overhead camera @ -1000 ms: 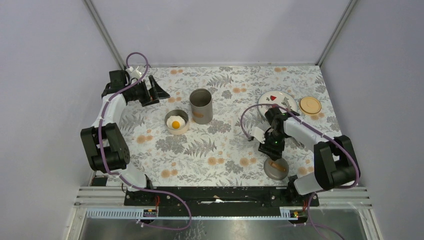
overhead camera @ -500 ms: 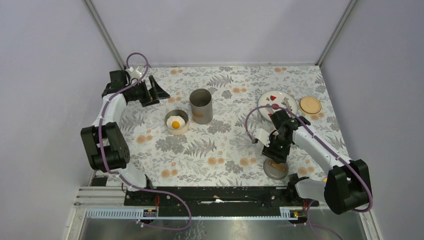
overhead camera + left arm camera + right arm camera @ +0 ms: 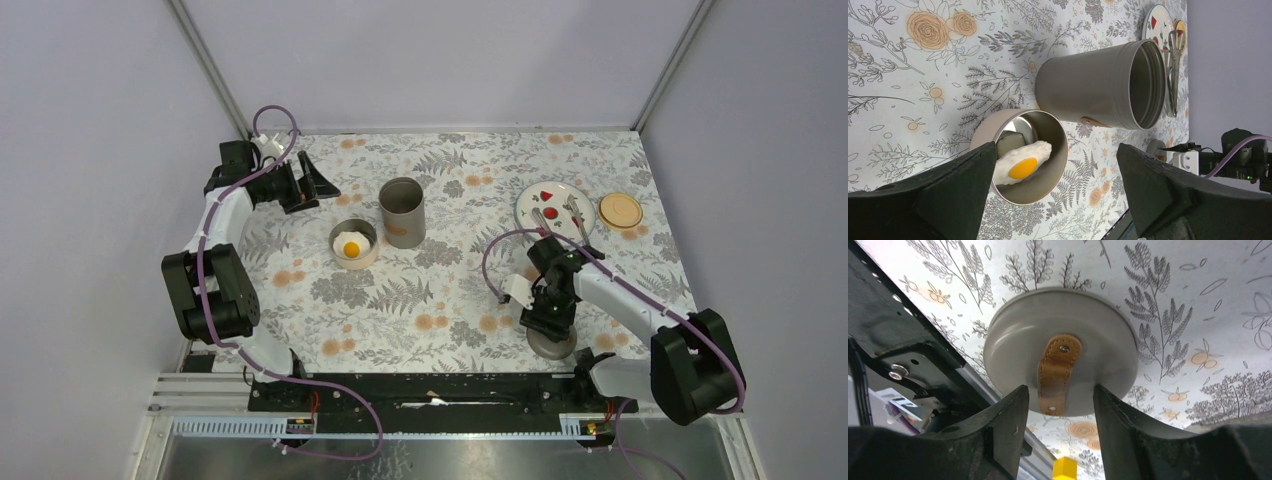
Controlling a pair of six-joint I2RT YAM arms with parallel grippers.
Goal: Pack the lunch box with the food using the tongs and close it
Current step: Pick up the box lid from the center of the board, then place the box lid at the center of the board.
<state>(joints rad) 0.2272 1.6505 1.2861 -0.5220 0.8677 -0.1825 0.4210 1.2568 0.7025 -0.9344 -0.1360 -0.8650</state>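
One fried egg (image 3: 1023, 161) in short tin (image 3: 1066, 156); left claw (image 3: 1055, 152) apart; right claw (image 3: 1059, 396) apart astride lid (image 3: 1103, 335) strap (image 3: 1058, 371).

Plain lilac walls (image 3: 430, 60) enclose a floral tabletop (image 3: 450, 290).

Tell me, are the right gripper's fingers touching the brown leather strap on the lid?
Apart. In the right wrist view, bare grey lid shows between the strap and each of the fingers.

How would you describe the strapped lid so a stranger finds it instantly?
On the floral table, look along the near edge, right of centre. Under the right end effector lies a flat round grey lid. Unlike the tan disc beside the white plate, it has a brown leather strap riveted across its top.
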